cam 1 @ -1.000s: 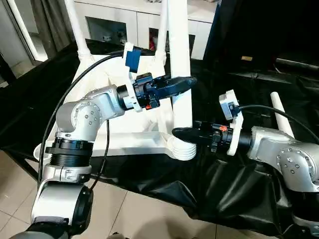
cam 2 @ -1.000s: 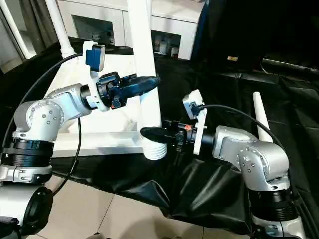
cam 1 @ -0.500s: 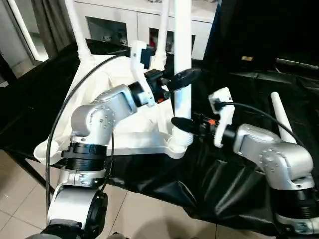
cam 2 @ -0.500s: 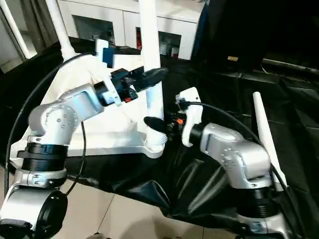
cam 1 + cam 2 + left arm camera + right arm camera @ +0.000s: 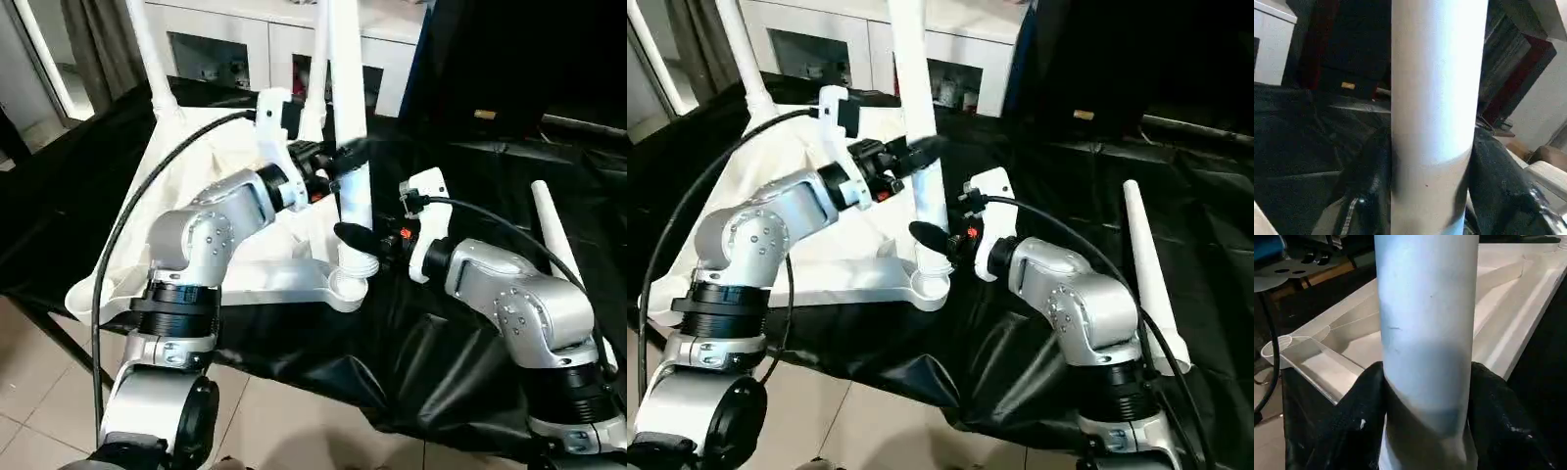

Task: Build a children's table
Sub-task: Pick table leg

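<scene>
The children's table top lies upside down on the black cloth, and two white legs stand at its far corners. A third leg is held just above the near right corner socket, leaning slightly left at its top. My left gripper is shut on this leg at mid height. Its black fingers press both sides of the tube. Just above the socket, my right gripper is shut on the same leg, its fingers hugging the tube.
A loose white leg lies on the black cloth to the right, beyond my right forearm. A white cabinet with glass doors stands behind the table. The cloth's front edge hangs over tiled floor.
Both forearms have swung in closer to the leg. The left gripper now sits against the leg, and the leg's top leans a little further left. The camera view has not shifted.
</scene>
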`<state>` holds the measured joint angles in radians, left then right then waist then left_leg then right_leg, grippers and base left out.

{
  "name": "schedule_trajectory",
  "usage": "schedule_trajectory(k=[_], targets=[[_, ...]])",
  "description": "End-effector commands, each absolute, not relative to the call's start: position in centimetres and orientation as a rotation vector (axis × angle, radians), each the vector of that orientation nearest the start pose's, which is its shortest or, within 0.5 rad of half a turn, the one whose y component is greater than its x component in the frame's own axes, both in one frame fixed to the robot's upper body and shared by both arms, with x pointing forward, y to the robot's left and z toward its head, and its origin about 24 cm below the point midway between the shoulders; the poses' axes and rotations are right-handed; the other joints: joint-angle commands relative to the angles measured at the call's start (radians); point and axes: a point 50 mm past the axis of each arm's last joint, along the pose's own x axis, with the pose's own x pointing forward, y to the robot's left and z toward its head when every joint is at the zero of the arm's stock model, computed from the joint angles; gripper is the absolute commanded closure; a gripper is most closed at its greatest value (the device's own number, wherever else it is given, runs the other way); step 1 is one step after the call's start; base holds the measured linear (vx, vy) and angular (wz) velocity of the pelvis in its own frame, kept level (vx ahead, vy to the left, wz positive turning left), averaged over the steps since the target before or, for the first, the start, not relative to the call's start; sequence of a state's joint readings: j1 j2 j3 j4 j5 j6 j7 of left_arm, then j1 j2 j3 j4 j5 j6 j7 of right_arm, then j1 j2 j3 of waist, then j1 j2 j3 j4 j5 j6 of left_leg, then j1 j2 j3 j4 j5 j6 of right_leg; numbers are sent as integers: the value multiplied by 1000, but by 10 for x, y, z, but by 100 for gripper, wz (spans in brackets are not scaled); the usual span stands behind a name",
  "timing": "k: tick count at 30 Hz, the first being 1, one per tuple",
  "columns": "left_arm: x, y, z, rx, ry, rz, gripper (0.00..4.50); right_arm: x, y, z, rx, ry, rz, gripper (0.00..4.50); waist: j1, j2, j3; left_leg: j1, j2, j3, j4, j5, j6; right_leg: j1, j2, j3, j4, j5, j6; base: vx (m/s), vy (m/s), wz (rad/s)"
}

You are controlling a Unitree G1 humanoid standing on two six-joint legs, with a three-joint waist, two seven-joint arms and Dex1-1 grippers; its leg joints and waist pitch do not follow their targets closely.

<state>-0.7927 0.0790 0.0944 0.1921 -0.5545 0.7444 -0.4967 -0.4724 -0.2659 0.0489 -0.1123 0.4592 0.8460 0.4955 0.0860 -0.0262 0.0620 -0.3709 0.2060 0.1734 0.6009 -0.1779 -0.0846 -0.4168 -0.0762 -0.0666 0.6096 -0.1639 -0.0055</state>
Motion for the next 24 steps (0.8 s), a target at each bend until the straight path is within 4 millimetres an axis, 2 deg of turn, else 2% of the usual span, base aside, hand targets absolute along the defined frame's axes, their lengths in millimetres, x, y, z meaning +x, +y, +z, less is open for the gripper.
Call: schedule_trajectory(k=[1,6,8,11,12,13,14,16,18,24], targets=[[348,75,189,-409,86,-899,254,307,-113,136,111,252,788,254,-4,-8,-75,5,8,4,-65,-142,-7,62,-45,40,-76,-263,-116,0,0,0],[347,74,190,-411,80,-926,264,308,-113,138,99,238,799,254,-4,-8,-76,5,7,3,-65,-147,-9,62,-45,39,-77,-272,-114,0,0,0],[346,75,190,-412,81,-948,265,307,-112,139,136,237,822,184,-5,-9,-75,5,7,3,-65,-146,-7,62,-45,40,-76,-271,-114,0,0,0],[344,76,192,-409,83,-1011,265,303,-114,144,199,247,893,178,-4,-7,-76,7,7,4,-65,-144,0,62,-45,40,-74,-255,-123,0,0,0],[342,77,194,-411,85,-1046,265,301,-116,146,209,254,919,149,-2,-3,-76,8,8,3,-65,-144,1,62,-45,40,-73,-250,-127,0,0,0],[341,78,195,-413,86,-1069,265,300,-118,147,213,259,934,142,-2,-4,-77,9,8,4,-65,-140,3,63,-44,40,-71,-236,-136,0,0,0],[338,80,197,-436,95,-1133,265,297,-123,151,237,274,981,139,-2,-4,-77,9,8,4,-64,-137,2,64,-43,41,-69,-224,-142,0,0,0],[338,80,197,-441,98,-1150,265,296,-125,151,245,279,995,132,1,-3,-76,10,8,5,-64,-135,6,63,-44,41,-69,-215,-154,0,0,0],[333,84,200,-454,111,-1251,265,290,-134,155,302,311,1067,126,2,-4,-77,9,6,5,-63,-139,7,67,-45,40,-70,-232,-155,0,0,0],[321,90,208,-477,53,-1438,265,283,-137,151,312,368,1120,126,2,-5,-75,9,9,5,-65,-144,0,65,-47,39,-74,-262,-155,0,0,0]])
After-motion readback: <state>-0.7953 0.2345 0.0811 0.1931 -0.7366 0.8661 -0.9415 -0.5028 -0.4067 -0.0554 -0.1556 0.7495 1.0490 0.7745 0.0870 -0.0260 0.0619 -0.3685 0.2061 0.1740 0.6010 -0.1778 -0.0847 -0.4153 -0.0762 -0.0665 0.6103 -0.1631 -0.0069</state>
